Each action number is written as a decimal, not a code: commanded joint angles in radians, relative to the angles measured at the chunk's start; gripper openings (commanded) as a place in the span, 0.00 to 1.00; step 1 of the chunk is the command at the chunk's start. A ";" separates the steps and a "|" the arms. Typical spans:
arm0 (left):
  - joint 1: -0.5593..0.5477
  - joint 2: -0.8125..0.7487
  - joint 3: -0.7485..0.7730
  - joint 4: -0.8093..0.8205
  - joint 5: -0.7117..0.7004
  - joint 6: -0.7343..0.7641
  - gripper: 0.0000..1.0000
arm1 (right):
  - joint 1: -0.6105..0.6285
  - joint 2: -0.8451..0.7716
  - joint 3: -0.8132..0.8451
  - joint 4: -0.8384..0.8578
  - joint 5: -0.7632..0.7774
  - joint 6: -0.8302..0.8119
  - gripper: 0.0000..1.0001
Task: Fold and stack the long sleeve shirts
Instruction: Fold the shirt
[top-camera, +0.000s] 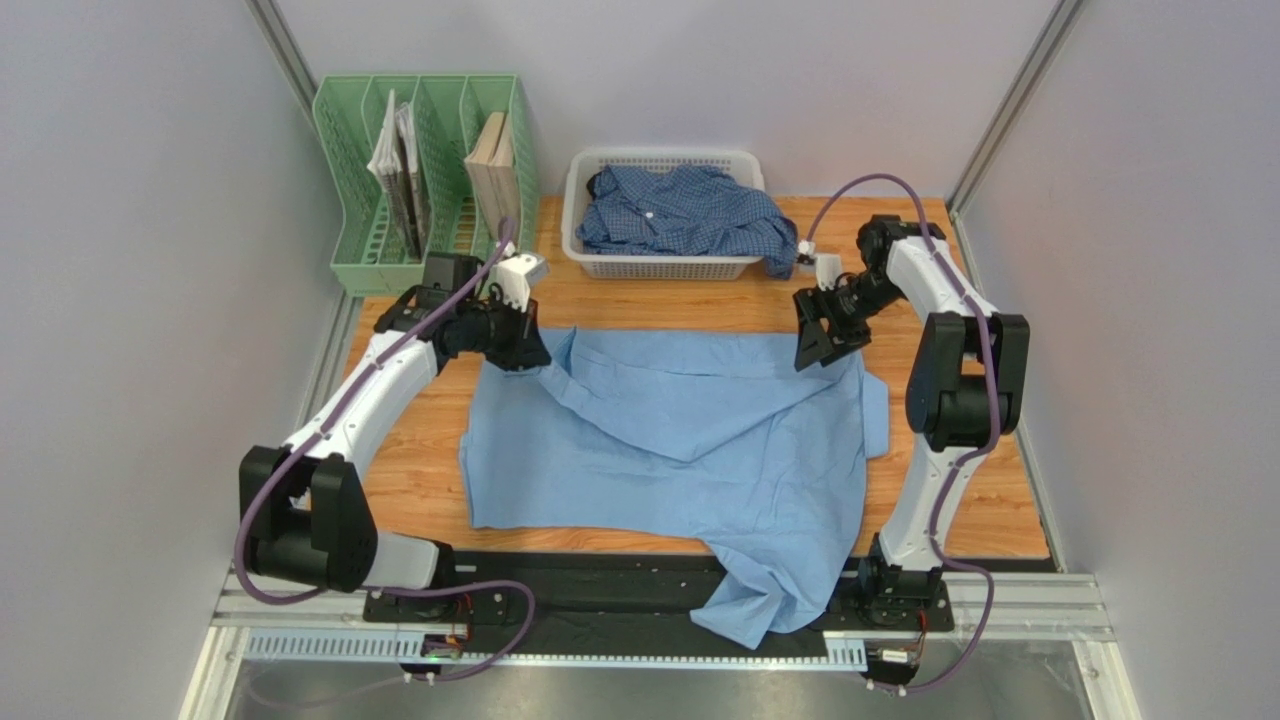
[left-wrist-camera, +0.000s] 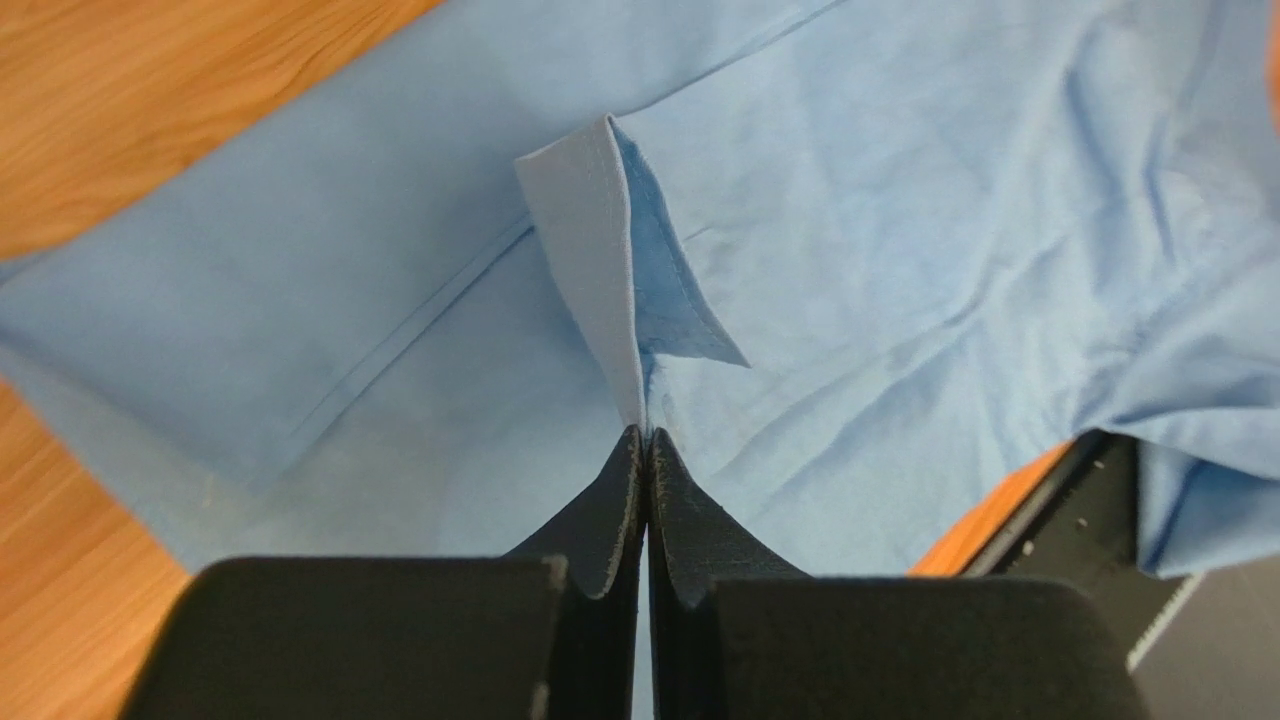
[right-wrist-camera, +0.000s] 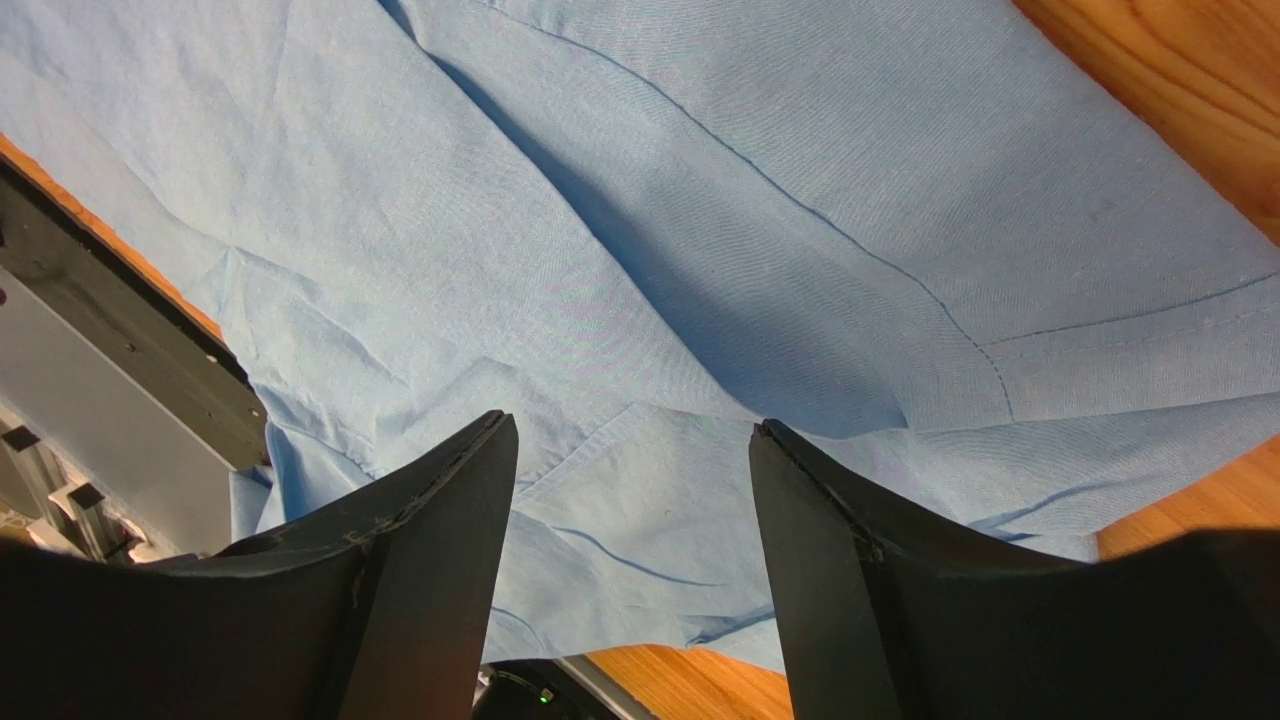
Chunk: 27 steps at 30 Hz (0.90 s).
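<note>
The light sky-blue shirt (top-camera: 676, 435) lies spread on the wooden table, one part hanging over the near edge. My left gripper (top-camera: 526, 348) is shut on a stiff edge of this shirt (left-wrist-camera: 601, 255) at its far left corner, the pinched fold standing up between the fingers. My right gripper (top-camera: 819, 348) is open above the shirt's far right corner, and the cloth (right-wrist-camera: 646, 300) lies below its spread fingers (right-wrist-camera: 436, 540). The darker blue checked shirt (top-camera: 684, 210) lies crumpled in the white basket (top-camera: 661, 267) at the back.
A green slotted file rack (top-camera: 428, 180) with books stands at the back left. The black rail (top-camera: 601, 578) of the arm bases runs along the near edge. Bare wood (top-camera: 992, 510) shows right of the shirt.
</note>
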 joint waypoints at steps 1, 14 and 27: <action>-0.039 -0.079 0.040 0.031 0.225 0.121 0.00 | 0.004 0.025 0.035 0.005 0.019 -0.006 0.64; -0.048 -0.140 0.173 -0.089 0.417 0.338 0.00 | -0.005 0.061 0.040 0.010 0.031 0.003 0.63; 0.047 -0.096 0.046 0.107 0.013 0.191 0.00 | -0.010 0.027 0.069 0.008 0.036 0.010 0.65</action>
